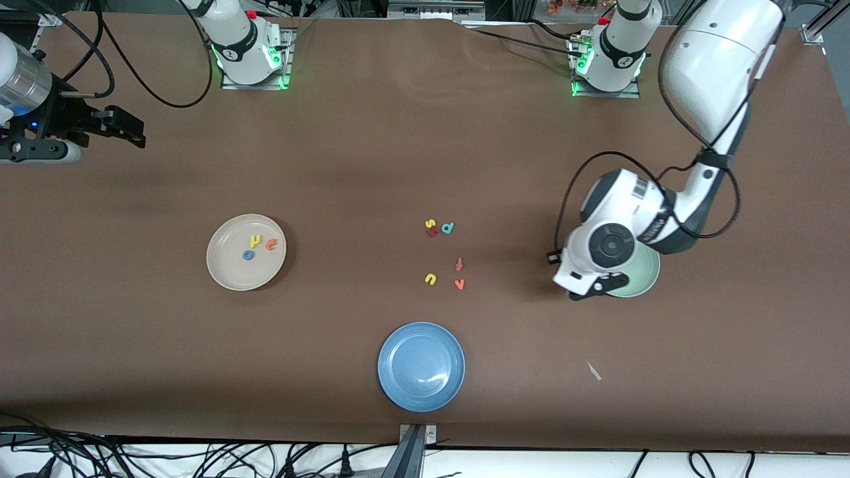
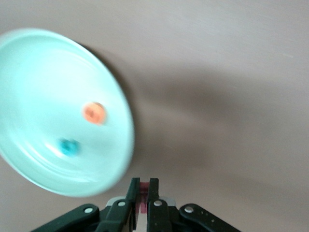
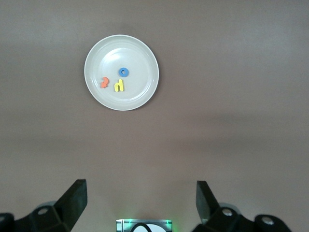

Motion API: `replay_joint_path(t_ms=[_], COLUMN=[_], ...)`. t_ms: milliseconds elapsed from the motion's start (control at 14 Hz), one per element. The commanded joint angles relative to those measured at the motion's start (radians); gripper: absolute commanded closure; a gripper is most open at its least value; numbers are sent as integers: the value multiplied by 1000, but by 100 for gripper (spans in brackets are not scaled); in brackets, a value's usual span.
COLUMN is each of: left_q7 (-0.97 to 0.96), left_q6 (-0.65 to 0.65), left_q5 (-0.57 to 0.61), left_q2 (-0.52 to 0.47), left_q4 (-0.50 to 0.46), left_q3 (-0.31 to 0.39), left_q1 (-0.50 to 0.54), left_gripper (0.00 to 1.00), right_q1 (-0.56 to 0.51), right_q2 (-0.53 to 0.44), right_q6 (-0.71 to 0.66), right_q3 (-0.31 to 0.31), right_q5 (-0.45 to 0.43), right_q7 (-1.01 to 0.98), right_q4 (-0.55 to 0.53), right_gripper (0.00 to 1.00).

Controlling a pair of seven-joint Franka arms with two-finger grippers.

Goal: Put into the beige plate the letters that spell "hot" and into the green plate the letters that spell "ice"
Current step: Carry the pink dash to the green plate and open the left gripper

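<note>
The left gripper, jaws pinched on a dark red foam bar, hangs beside the pale mint-green plate's rim; the right gripper waits wide open, empty.

The beige plate lies toward the right arm's end of the table, and the h, the o and the t lie in it, close together; the green plate lies toward the left arm's end, partly under the left arm, with the c and the e in it, a little apart; between both plates some loose letters lie on the table in two small groups; the blue plate lies nearer to the front camera than these letters.
</note>
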Motion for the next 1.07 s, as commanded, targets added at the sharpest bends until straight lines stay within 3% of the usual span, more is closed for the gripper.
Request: replay_joint_path(t_ms=[0, 72, 143, 215, 787, 1002], left_q7=[74, 97, 128, 148, 154, 151], left_q6=[-26, -38, -47, -52, -52, -53], left_q5=[94, 101, 101, 101, 87, 85], left_q2=[-8, -3, -3, 1, -26, -75], left_q4=[-35, -35, -33, -35, -12, 35], left_q3=[-7, -7, -7, -7, -24, -85], left_q1=[26, 36, 47, 58, 55, 61], left_gripper=[100, 99, 64, 1, 0, 0], right_q1=[16, 16, 16, 16, 18, 13], right_q2=[12, 16, 22, 26, 36, 53], right_q6=[-28, -25, -25, -19, 7, 3], right_q3=[-15, -15, -15, -15, -15, -13], right_q5=[12, 13, 13, 12, 22, 24], right_q7=[-1, -1, -1, 2, 78, 74], right_q4=[32, 35, 45, 48, 55, 61], right_gripper=[0, 0, 0, 0, 0, 0])
